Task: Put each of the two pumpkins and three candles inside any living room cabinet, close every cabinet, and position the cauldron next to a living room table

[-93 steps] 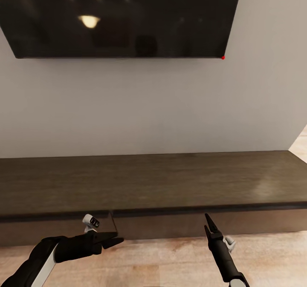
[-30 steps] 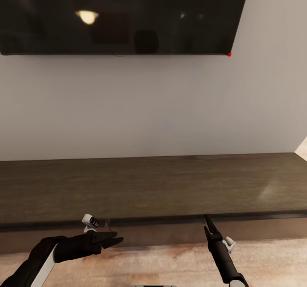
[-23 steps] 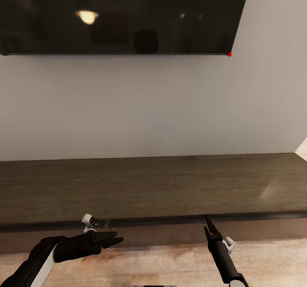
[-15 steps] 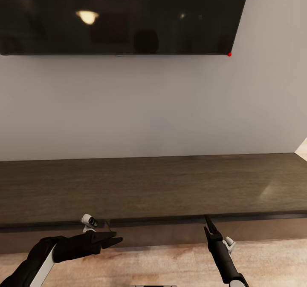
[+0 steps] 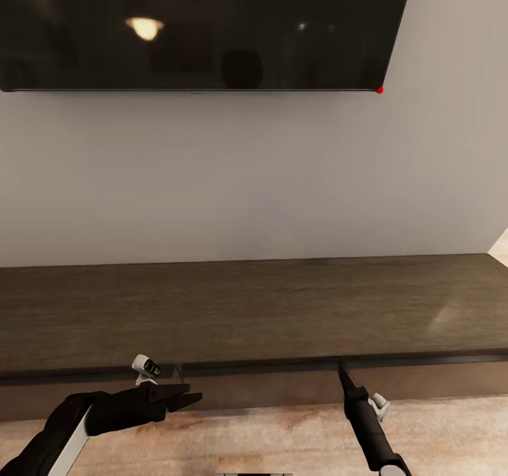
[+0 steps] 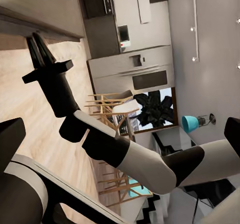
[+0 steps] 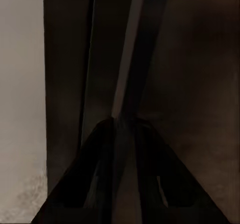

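The cabinet [image 5: 254,306], a long low dark-brown console, stretches across the head view, and its drawer fronts look closed. My left gripper [image 5: 189,395] hovers open just before the front, near a drawer seam, pointing right. My right gripper [image 5: 341,371] is shut, its tip up against the cabinet's front edge. The right wrist view has the closed fingertips [image 7: 118,120] meeting at a dark seam of the cabinet [image 7: 200,84]. In the left wrist view my right gripper [image 6: 36,47] stands shut below the cabinet [image 6: 35,9]. The pumpkins, candles and cauldron are out of view.
A large black TV [image 5: 197,27] hangs on the grey wall above the console. Light wood floor [image 5: 282,433] runs between me and the cabinet. The left wrist view looks back to a fridge [image 6: 132,72] and wooden chairs [image 6: 112,104].
Over three seconds the camera shifted slightly, and the whole picture with it. In the last second the right gripper's fingers closed together; the left gripper barely moved.
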You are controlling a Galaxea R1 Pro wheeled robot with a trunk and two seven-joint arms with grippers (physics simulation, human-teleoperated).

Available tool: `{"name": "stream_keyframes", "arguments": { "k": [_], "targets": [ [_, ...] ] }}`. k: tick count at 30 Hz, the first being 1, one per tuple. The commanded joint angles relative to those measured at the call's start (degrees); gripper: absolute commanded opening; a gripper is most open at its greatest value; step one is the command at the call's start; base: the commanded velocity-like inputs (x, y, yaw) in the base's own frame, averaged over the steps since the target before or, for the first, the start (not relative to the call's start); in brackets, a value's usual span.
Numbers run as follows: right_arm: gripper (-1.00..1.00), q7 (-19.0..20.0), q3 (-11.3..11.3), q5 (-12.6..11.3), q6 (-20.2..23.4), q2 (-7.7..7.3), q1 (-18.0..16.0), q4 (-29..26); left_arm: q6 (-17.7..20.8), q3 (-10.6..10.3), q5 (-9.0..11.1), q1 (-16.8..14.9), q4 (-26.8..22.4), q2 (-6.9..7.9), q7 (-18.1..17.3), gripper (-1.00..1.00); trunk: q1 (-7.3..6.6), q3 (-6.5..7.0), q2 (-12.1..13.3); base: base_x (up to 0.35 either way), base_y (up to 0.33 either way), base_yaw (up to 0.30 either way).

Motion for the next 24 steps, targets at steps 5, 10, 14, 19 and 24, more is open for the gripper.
{"name": "stream_keyframes", "arguments": {
  "k": [5,10,14,19,24],
  "targets": [
    [-1.0,0.32,-0.06,-0.83,0.58,0.03,-0.04,-0.06,0.6,-0.13,0.16,-0.04,0.02,0.07,-0.15,1.0,-0.02,-0.04,-0.02,0.0,0.0,0.0],
    [-1.0,0.32,-0.06,-0.87,0.59,0.02,-0.04,-0.06,0.6,-0.13,0.16,-0.02,0.03,0.1,-0.15,1.0,-0.02,-0.04,-0.02,0.0,0.0,0.0],
    [-1.0,0.32,-0.06,-0.87,0.59,0.0,-0.04,-0.06,0.6,-0.13,0.16,-0.04,0.02,0.09,-0.15,1.0,-0.02,-0.04,-0.02,0.0,0.0,0.0],
    [-1.0,0.32,-0.06,-0.87,0.59,0.0,-0.04,-0.06,0.6,-0.13,0.16,-0.02,0.05,0.08,-0.15,1.0,-0.02,-0.04,-0.02,0.0,0.0,0.0],
    [-1.0,0.32,-0.06,-0.9,0.59,-0.03,-0.04,-0.08,0.6,-0.13,0.16,-0.05,0.24,0.09,-0.15,1.0,-0.02,-0.04,-0.02,0.0,0.0,0.0]
  ]
}}
